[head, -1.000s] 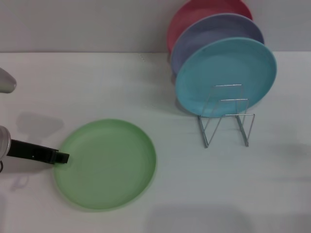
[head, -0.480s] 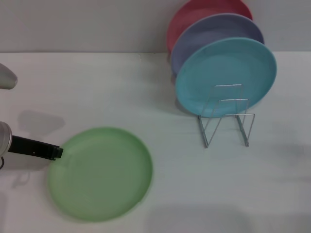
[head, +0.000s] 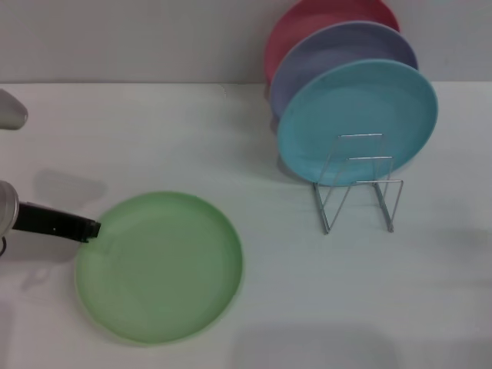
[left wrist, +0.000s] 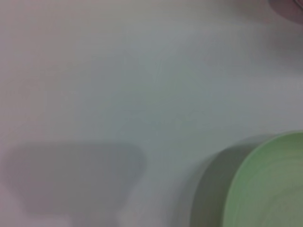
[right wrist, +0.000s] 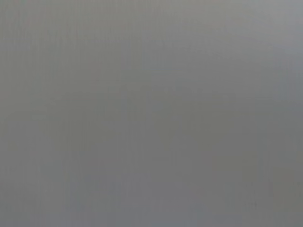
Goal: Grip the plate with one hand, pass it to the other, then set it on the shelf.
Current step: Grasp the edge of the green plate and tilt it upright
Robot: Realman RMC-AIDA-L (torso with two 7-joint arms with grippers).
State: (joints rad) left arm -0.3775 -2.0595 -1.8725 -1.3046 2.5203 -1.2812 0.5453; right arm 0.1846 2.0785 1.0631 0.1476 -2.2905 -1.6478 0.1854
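The light green plate (head: 159, 267) is at the front left of the white table (head: 154, 138) in the head view. My left gripper (head: 94, 230), slim and black, reaches in from the left and is shut on the plate's left rim. The left wrist view shows that rim (left wrist: 265, 189) with a dark shadow beside it, so this edge looks slightly off the table. The silver wire rack (head: 358, 188) stands at the right, with its front loops bare. My right gripper is not in view; the right wrist view shows only plain grey.
A teal plate (head: 357, 115), a lavender plate (head: 338, 54) and a red plate (head: 307, 23) stand upright in the rack's rear slots, against the back wall. Bare table lies between the green plate and the rack.
The green plate has shifted left and toward the front with my left gripper at its rim, then come back up a little. The rack and its plates have not moved.
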